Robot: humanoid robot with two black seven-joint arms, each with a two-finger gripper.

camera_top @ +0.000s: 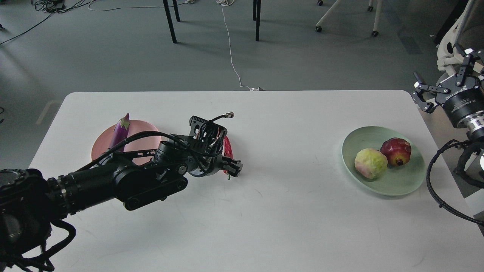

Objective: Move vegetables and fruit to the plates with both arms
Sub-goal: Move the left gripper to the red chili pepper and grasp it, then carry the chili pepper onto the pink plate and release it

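The purple eggplant (120,130) lies on the pink plate (99,148) at the table's left. My left gripper (231,168) is low over the table's middle, its fingers closed around the lower end of the red chili pepper (227,146), which stands tilted behind them. The dark-red pomegranate (396,151) and the yellow-green fruit (370,163) sit side by side on the mint green plate (351,140) at the right. My right gripper (442,77) is open and empty, raised beyond the table's right edge.
The white table (264,219) has bare surface in front and between the two plates. Chair and table legs (170,20) and a white cable (231,53) lie on the floor behind. Black cables (435,189) loop by the right arm.
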